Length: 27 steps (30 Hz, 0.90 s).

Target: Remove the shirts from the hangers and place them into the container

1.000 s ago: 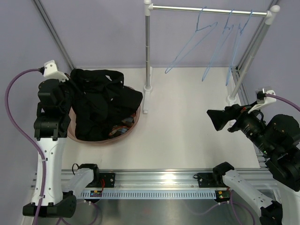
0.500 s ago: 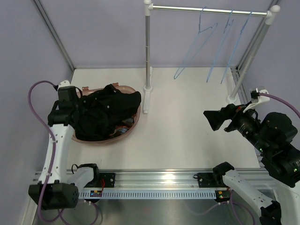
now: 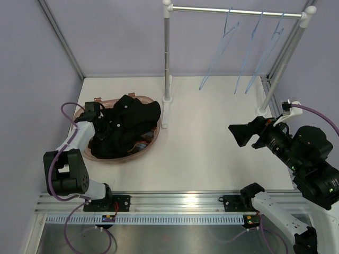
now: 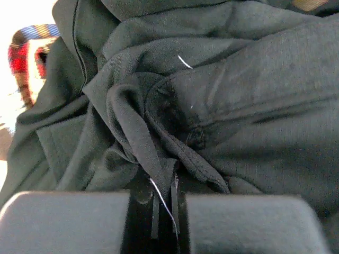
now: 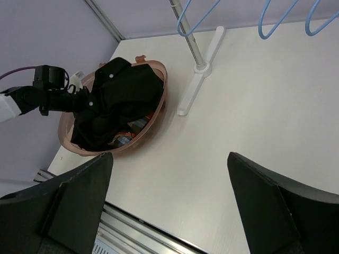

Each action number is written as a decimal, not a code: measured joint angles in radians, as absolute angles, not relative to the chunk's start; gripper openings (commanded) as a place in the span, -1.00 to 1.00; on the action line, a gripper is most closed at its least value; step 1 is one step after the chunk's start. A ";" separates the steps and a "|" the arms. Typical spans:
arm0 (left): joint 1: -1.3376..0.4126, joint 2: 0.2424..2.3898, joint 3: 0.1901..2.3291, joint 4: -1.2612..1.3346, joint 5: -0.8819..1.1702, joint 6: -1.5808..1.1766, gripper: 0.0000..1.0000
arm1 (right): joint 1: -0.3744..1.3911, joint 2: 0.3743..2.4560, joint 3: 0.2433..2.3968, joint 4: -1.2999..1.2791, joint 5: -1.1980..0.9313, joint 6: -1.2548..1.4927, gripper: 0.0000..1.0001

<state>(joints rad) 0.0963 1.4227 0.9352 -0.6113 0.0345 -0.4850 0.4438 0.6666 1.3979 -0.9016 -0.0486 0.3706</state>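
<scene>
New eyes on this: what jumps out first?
Black shirts heaped in the pinkish tub at left, the left arm's fingers shut on a fold of them. Three bare light-blue hangers hang on the rail at back right; the right arm's fingers stand wide open.

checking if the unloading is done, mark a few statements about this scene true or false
1. All three hangers on the rail are bare. True.
2. The left gripper is open above the container. False: it is shut on a fold of black shirt, down at the pile in the container.
3. The right gripper holds a hanger. False: it is open and empty, over the right side of the table.
4. A bit of plaid shirt shows from under the black cloth. True.
</scene>
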 measured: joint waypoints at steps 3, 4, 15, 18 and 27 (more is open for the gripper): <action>0.097 1.439 0.902 -0.558 0.057 -0.526 -0.61 | 0.444 0.668 1.395 -0.902 -0.054 0.374 0.99; 0.097 1.433 0.895 -0.549 0.057 -0.537 -0.38 | 0.444 0.670 1.393 -0.902 -0.055 0.374 0.99; 0.093 1.072 1.037 -0.808 -0.273 -0.622 0.97 | 0.444 0.730 1.339 -0.903 -0.070 0.382 0.99; 0.092 0.920 1.130 -0.856 -0.381 -0.638 0.97 | 0.444 0.732 1.338 -0.902 -0.068 0.385 0.99; 0.092 0.463 1.090 -0.602 0.030 -0.568 0.97 | 0.444 0.798 1.294 -0.902 0.007 0.394 0.99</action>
<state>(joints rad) 0.0921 0.4625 1.0897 -0.6022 0.0296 -0.5682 0.4438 0.7982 1.2942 -0.9016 0.0074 0.3943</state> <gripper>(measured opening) 0.984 0.993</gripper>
